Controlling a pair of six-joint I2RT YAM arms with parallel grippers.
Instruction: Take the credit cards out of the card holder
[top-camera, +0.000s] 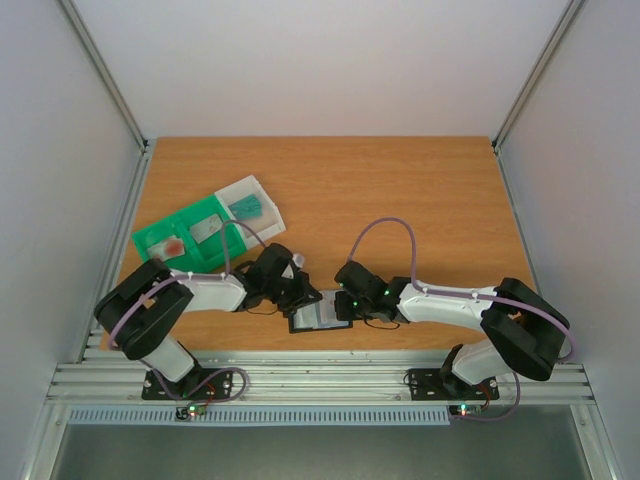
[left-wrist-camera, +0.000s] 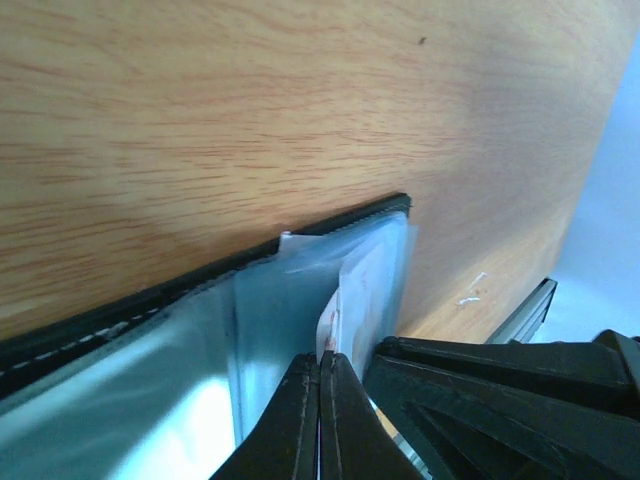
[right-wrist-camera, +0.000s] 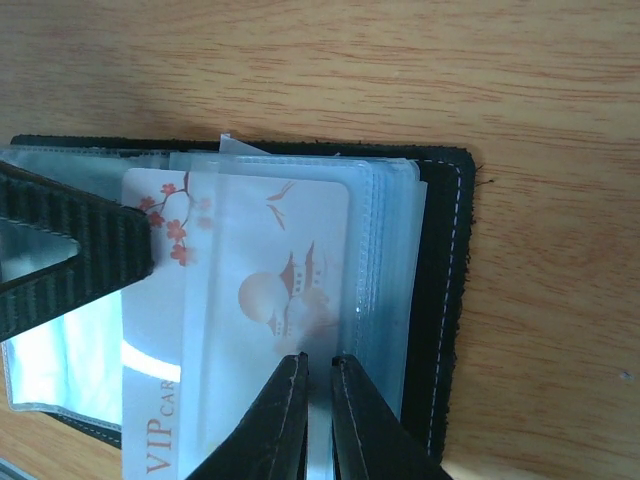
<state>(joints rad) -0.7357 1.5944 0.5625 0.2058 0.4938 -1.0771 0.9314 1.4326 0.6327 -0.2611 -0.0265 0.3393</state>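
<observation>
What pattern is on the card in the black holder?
White card with reddish-brown blossoms, a pagoda and VIP lettering; clearest in the right wrist view.

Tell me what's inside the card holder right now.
The holder shows a white VIP card among clear sleeves; whatever lies in the sleeves beneath it is covered.

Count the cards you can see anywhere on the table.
4: a red-pink card, a grey card and a teal card lie in the sorting tray; a white VIP card sits in the card holder. Its sleeves may hide more.
</observation>
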